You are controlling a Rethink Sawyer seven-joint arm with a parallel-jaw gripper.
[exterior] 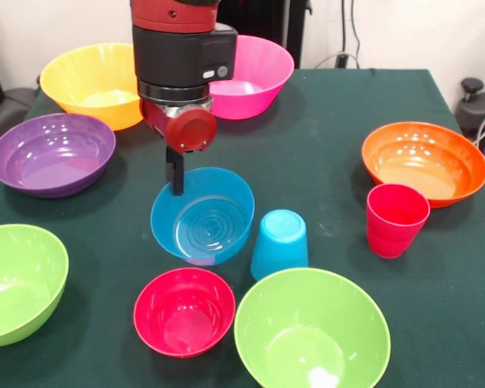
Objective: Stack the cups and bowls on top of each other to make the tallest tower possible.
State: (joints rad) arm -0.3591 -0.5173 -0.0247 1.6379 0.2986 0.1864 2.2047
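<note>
Blue bowl tilted, far rim pinched by hand above.

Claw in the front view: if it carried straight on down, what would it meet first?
Most likely the table or the small red bowl: the claw already holds the blue bowl by its far rim, though depth is hard to judge.

The table is covered in dark green cloth and carries bowls all round: a yellow-orange bowl and a pink bowl at the far side, a purple bowl and an orange bowl at the sides, and two lime green bowls at the near edge. Near the middle a blue bowl is held tilted, with a small red bowl nearer the camera. A light blue cup stands upside down just beside the blue bowl, and a red-pink cup stands upright near the orange bowl.
</note>
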